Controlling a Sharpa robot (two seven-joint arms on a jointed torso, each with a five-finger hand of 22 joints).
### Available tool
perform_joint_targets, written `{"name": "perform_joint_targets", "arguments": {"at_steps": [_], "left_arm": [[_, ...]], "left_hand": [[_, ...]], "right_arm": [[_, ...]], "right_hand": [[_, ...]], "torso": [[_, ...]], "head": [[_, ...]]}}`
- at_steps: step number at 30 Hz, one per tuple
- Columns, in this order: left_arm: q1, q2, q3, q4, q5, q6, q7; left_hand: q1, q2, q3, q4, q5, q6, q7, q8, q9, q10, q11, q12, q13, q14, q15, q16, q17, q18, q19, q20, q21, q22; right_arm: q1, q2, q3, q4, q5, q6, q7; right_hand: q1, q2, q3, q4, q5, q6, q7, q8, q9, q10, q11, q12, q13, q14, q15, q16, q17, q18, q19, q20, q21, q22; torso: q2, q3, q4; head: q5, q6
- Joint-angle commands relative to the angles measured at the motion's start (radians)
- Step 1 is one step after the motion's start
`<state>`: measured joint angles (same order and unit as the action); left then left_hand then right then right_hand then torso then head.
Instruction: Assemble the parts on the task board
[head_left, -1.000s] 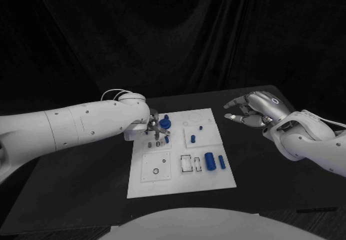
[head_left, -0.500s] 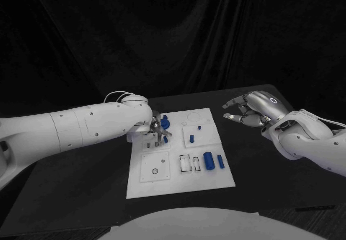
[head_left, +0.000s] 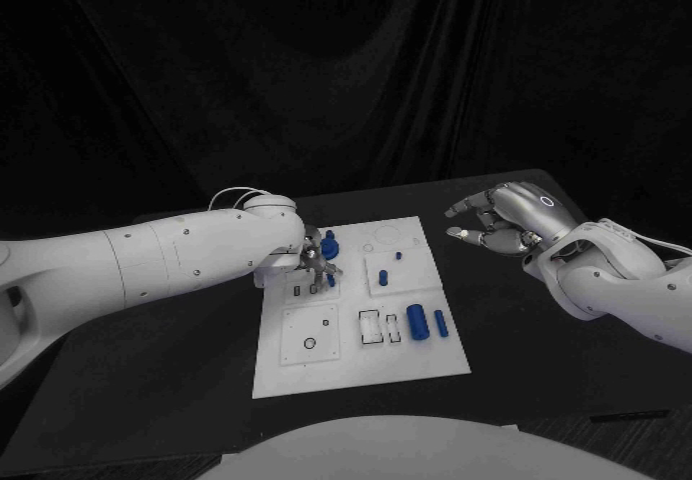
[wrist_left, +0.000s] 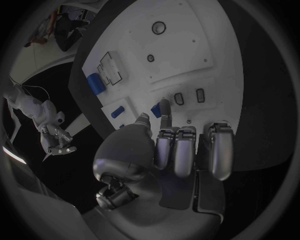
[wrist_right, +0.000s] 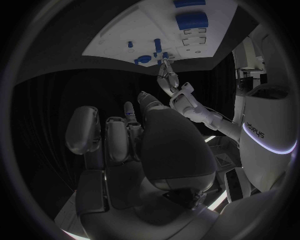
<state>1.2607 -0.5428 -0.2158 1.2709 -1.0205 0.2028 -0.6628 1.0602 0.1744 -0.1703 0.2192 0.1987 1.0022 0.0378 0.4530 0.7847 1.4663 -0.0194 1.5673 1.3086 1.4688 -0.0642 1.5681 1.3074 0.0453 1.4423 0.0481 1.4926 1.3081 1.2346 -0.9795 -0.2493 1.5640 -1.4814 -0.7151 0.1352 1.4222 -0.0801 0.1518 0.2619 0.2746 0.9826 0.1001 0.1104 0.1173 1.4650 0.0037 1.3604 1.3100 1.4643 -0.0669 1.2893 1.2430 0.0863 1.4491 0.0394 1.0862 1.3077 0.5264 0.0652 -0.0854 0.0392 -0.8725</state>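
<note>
- Landmark: flat white rectangular task board (head_left: 361, 310), lying mid-table on the black table (head_left: 173, 380).
- Left hand (head_left: 310, 262), silver, many-fingered: over the board's far left part, fingers pointed down at the board. Left wrist view shows the fingertips (wrist_left: 164, 106) touching a small blue peg-like part (wrist_left: 156, 109), with two small dark slots (wrist_left: 189, 96) in the board just beside them. Whether the part is pinched or only touched: cannot tell.
- Round blue knob-shaped part (head_left: 330, 243): on the board's far edge region, just beyond the left hand.
- Small blue pin (head_left: 388, 271): standing in the board's centre-far panel, apart from the left hand.
- Large blue cylinder (head_left: 418, 322) and slimmer blue cylinder (head_left: 441, 322): lying side by side near the board's right edge, next to outlined rectangular recesses (head_left: 379, 327).
- Dark ring-shaped hole (head_left: 310, 343): in the square panel on the board's near left.
- Right hand (head_left: 502, 222): raised off the board's far right corner, well apart from it, fingers loosely curled but separated, holding nothing.
</note>
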Motion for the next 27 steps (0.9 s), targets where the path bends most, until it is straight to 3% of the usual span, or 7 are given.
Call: {"name": "perform_joint_targets", "arguments": {"at_steps": [1, 22, 27], "left_arm": [[-0.003, 0.004, 0.001, -0.002, 0.000, 0.009, 0.017], [-0.010, 0.020, 0.001, -0.033, 0.000, -0.013, 0.039], [-0.013, 0.025, 0.001, -0.041, 0.000, -0.010, 0.043]], "left_hand": [[0.002, -0.002, 0.009, 0.000, 0.004, -0.009, 0.000, -0.006, 0.002, 0.104, -0.006, 0.004, 0.262, 0.102, -0.003, 0.003, 0.263, -0.004, -0.009, -0.002, -0.007, 0.117], [0.003, -0.002, 0.029, -0.012, 0.014, -0.016, 0.005, -0.027, 0.011, 0.104, -0.001, 0.004, 0.262, 0.102, 0.001, 0.003, 0.263, -0.001, -0.020, 0.001, -0.016, 0.107], [0.004, -0.002, 0.034, -0.015, 0.017, -0.017, 0.005, -0.031, 0.013, 0.104, -0.001, 0.004, 0.262, 0.102, 0.002, 0.003, 0.263, -0.001, -0.021, 0.001, -0.016, 0.108]], "right_arm": [[-0.003, -0.001, 0.001, 0.001, -0.001, -0.018, -0.008], [-0.003, -0.005, 0.001, 0.000, 0.002, -0.022, -0.004], [-0.003, -0.007, 0.001, 0.000, 0.003, -0.022, -0.003]], "right_hand": [[-0.002, 0.001, 0.006, -0.001, 0.004, 0.009, 0.001, -0.004, -0.001, 0.014, 0.008, -0.003, 0.061, 0.050, 0.007, -0.003, -0.001, -0.001, -0.001, 0.006, -0.002, 0.150], [-0.003, -0.001, 0.006, 0.000, 0.006, 0.013, 0.002, -0.004, -0.001, 0.014, 0.009, -0.004, 0.061, 0.050, 0.008, -0.004, -0.003, -0.001, -0.001, 0.007, -0.003, 0.150], [-0.002, -0.001, 0.006, -0.001, 0.006, 0.014, 0.002, -0.004, -0.001, 0.014, 0.009, -0.004, 0.061, 0.050, 0.008, -0.003, -0.002, -0.001, -0.001, 0.007, -0.005, 0.149]], "torso": [[-0.001, 0.0004, 0.0002], [-0.002, 0.0011, 0.0011], [-0.002, 0.0015, 0.0007]], "head": [[-0.002, 0.000], [-0.020, 0.000], [-0.015, 0.000]]}}
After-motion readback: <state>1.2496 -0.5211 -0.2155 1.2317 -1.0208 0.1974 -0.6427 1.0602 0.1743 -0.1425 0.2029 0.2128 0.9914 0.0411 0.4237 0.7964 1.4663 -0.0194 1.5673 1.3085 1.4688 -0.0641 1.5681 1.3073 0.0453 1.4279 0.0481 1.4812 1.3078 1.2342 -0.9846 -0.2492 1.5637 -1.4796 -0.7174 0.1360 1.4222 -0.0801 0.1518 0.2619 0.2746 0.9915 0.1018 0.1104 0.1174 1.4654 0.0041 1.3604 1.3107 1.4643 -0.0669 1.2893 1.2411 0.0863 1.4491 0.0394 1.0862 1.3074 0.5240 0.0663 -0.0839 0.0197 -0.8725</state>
